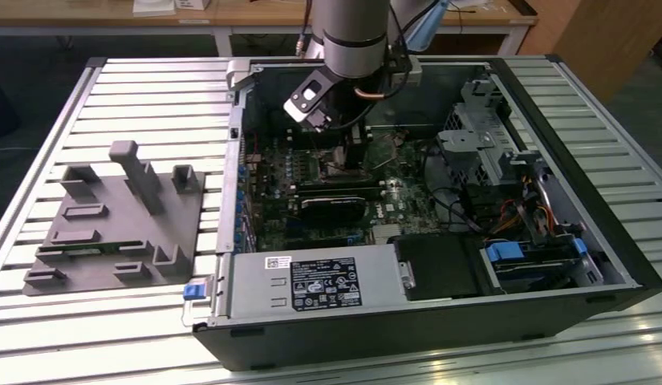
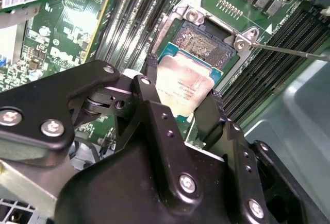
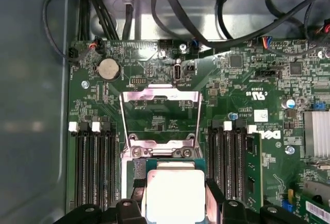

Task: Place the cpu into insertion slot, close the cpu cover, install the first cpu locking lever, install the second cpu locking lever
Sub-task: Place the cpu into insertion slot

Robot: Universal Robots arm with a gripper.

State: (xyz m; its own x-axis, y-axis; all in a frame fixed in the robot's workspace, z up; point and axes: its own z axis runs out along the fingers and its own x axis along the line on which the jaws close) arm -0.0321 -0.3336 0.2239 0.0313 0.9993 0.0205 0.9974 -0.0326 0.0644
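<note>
The gripper [image 2: 181,82] is clenching the cpu [image 2: 188,80] by two opposite edges, its black fingers [image 2: 150,92] pressing in on either side of the dull silver top. In the second wrist view the chip is hanging tilted over the near part of the insertion slot [image 2: 205,42] and covering it, while the far half of the slot's pin field is lying bare. Whether the chip's underside is touching the slot cannot be told, because the chip and the fingers are hiding the line of contact. In the first wrist view the chip is running off the picture's edge, so its near side is cut away.

The cpu cover [image 3: 160,96] is lying swung open beyond the slot, with green board showing through its window. A thin locking lever [image 2: 289,52] is sticking out from one slot corner, its end leaving the picture.

In the exterior view the arm [image 1: 358,32] is reaching down into the open computer case [image 1: 416,321] on the slatted table [image 1: 127,88], and its wrist is blocking the slot area. A grey fixture [image 1: 116,216] is sitting beside the case on the exterior view's left.
</note>
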